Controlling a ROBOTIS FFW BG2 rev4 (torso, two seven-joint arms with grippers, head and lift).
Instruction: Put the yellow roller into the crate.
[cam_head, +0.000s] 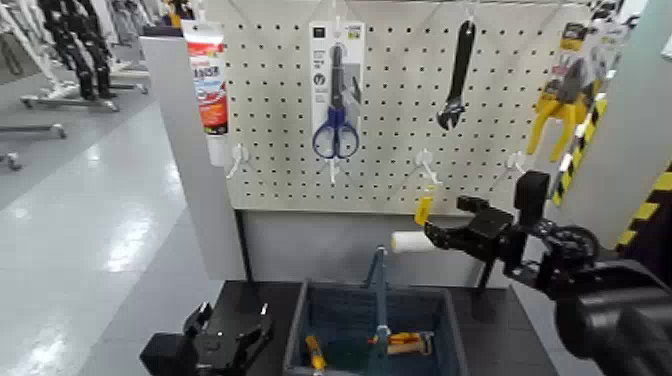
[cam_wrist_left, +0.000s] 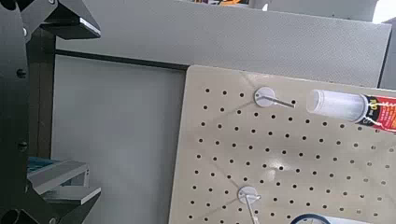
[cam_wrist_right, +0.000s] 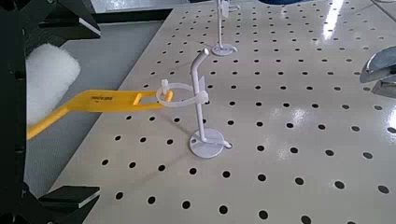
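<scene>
Yellow roller (cam_head: 423, 210) still to be freed and crated: hangs on its hook (cam_wrist_right: 199, 110), crate's (cam_head: 454, 335) one o'clock; right gripper (cam_head: 447, 220) open about it, ungripped; left gripper (cam_head: 238, 315) open, idle, nine o'clock.

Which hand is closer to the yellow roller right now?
Right. The right hand is open right at the yellow roller, below the pegboard hooks; the left hand is well away, low beside the crate.
</scene>
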